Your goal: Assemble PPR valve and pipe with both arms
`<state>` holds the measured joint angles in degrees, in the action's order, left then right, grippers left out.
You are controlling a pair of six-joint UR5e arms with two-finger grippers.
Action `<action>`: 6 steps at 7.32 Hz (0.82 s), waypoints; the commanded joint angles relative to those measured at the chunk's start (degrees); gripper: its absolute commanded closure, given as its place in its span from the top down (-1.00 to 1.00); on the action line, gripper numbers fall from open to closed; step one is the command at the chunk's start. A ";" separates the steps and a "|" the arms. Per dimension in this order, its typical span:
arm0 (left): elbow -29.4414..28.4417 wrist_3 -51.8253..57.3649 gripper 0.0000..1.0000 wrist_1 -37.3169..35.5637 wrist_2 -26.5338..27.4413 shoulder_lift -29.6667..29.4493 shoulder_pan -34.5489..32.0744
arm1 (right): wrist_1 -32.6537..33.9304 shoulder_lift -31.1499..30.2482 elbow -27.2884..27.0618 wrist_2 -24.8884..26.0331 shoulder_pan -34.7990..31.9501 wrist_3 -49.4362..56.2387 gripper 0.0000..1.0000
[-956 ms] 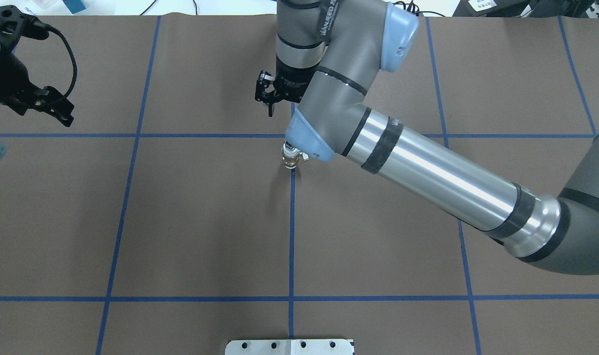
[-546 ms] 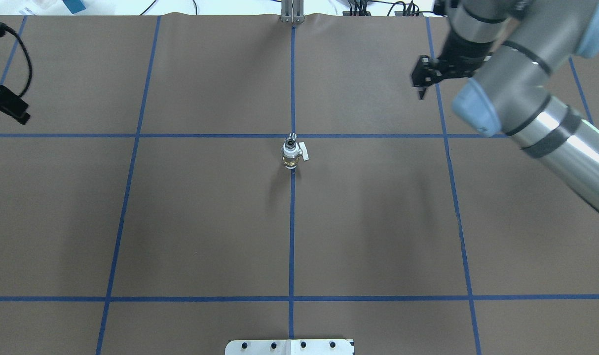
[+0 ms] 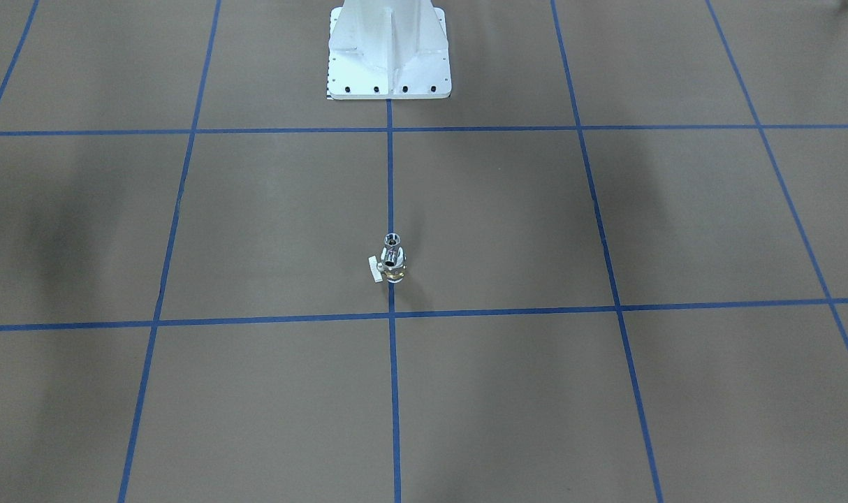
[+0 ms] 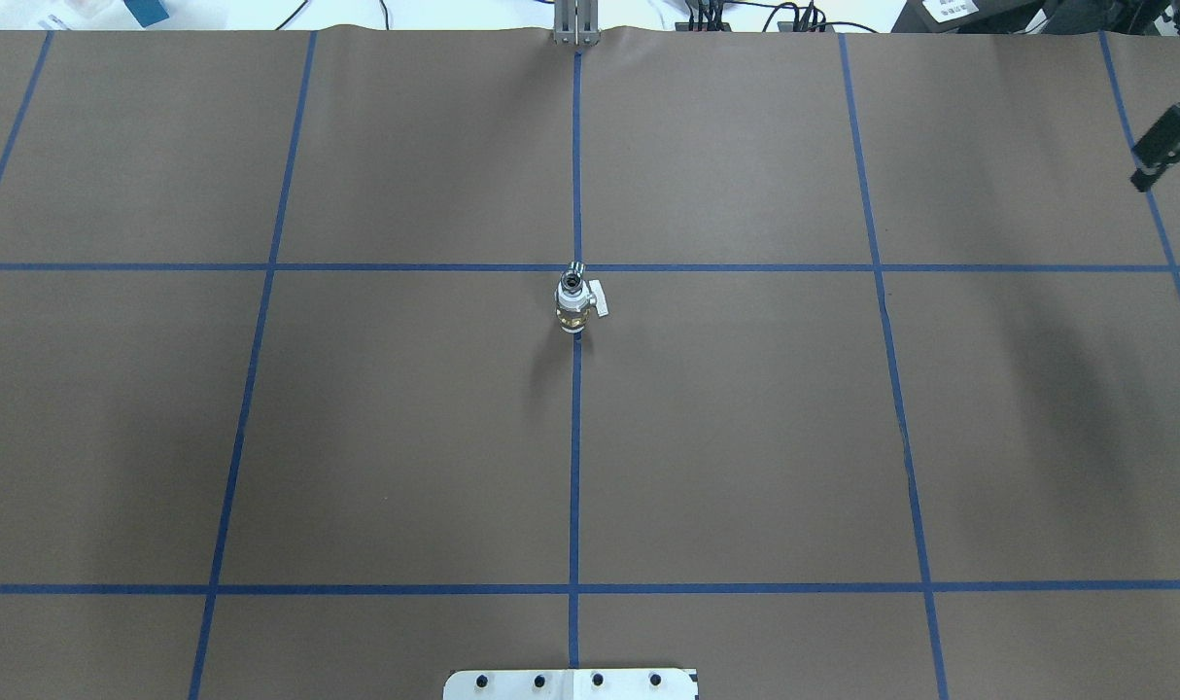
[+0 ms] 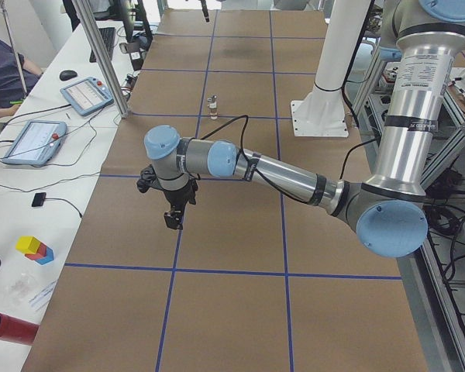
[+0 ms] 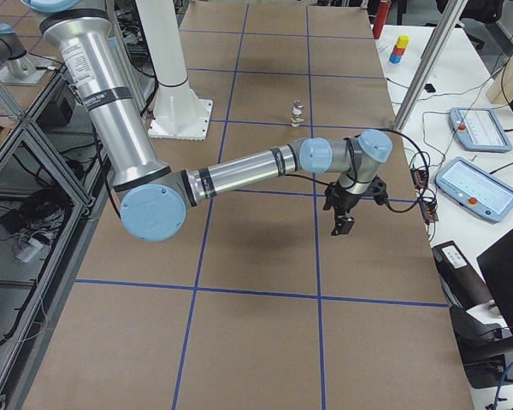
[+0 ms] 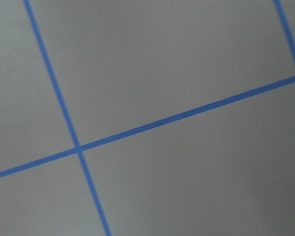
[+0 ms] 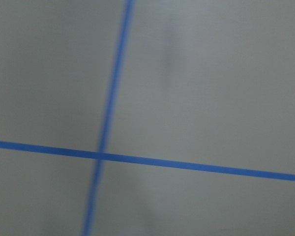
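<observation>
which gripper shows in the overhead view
The right gripper, a black tip at that view's right edge. The left gripper is outside it.

Even overhead light, soft diffuse shadows, right wrist cam blurred, prob. motion.

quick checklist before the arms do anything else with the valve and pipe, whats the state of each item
1. PPR valve upright on the table: ok.
2. Pipe standing in the valve's top: ok; how deep it sits: cannot tell.
3. Nothing gripping valve or pipe: ok.
4. Left gripper well away from the valve: ok; open or shut: open.
5. Right gripper well away from the valve: ok; open or shut: open.
</observation>
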<state>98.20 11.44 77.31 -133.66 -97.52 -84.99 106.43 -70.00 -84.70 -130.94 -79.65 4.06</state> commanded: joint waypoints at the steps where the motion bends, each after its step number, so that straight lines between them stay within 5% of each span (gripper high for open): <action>1: -1.87 1.47 1.00 4.06 -0.63 2.15 -3.07 | -4.35 -2.77 2.17 0.50 -4.99 3.59 0.99; 3: -2.66 1.57 1.00 8.52 -0.63 6.53 -4.83 | -13.10 -7.25 7.06 2.89 -8.83 3.41 0.99; 4: -2.66 1.30 1.00 8.99 -0.55 7.68 -4.83 | -15.26 -8.74 10.40 -3.47 -9.82 3.41 0.99; 6: -3.45 1.21 1.00 8.91 -0.11 7.78 -4.83 | -14.93 -9.80 10.44 -5.64 -11.13 3.59 0.99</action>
<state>95.30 12.76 86.03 -133.93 -90.05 -89.78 92.03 -78.75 -74.84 -135.11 -89.62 7.47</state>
